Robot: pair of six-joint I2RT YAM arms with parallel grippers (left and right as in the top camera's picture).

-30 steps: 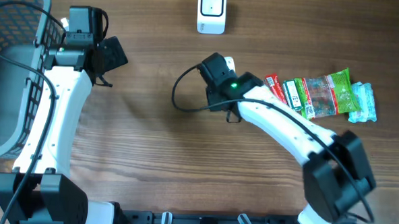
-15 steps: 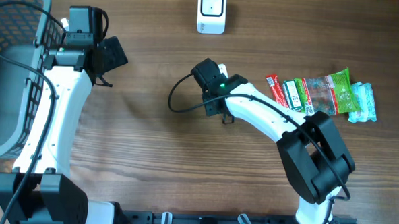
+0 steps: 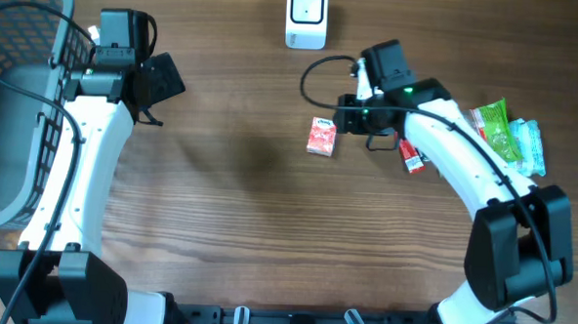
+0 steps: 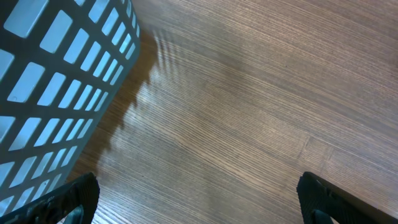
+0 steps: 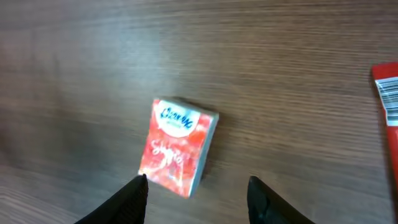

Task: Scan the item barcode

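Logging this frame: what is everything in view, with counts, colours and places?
table: one, brown wood, under everything
basket: one, grey-blue mesh, far left edge
scanner: one, white, top centre
small red pack: one, red with a white label, lying flat near the centre
slim red packet: one, red, right of the pack, partly under the right arm
green packet: one, green, right side
pale teal packet: one, pale teal, far right beside the green one
left gripper: one, black, open, beside the basket, nothing in it
right gripper: one, black, open, at the small red pack, nothing between its fingers
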